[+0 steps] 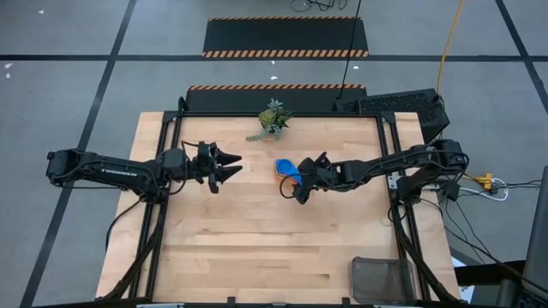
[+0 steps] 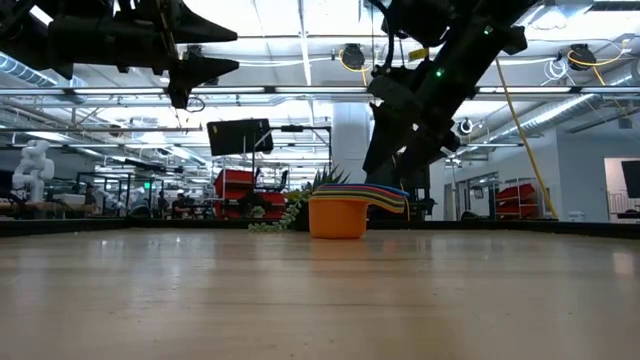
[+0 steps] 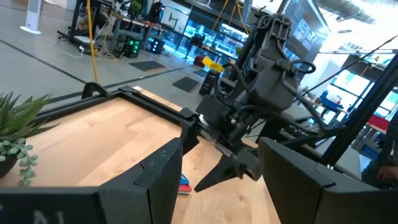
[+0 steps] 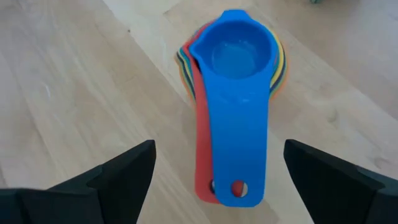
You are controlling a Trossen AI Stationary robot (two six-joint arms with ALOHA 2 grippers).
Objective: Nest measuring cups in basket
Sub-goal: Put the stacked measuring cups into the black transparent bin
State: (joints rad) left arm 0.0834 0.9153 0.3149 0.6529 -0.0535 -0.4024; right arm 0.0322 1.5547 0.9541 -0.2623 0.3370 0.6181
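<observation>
Just ahead of wide-open right gripper (image 4: 214,171): nested measuring cups (image 4: 236,93) on table.

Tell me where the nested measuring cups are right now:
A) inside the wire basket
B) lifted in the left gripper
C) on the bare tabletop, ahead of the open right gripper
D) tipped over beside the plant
C: the measuring cups sit stacked on the wood ahead of the open right gripper, while the basket stands apart at the table's near edge.
</observation>
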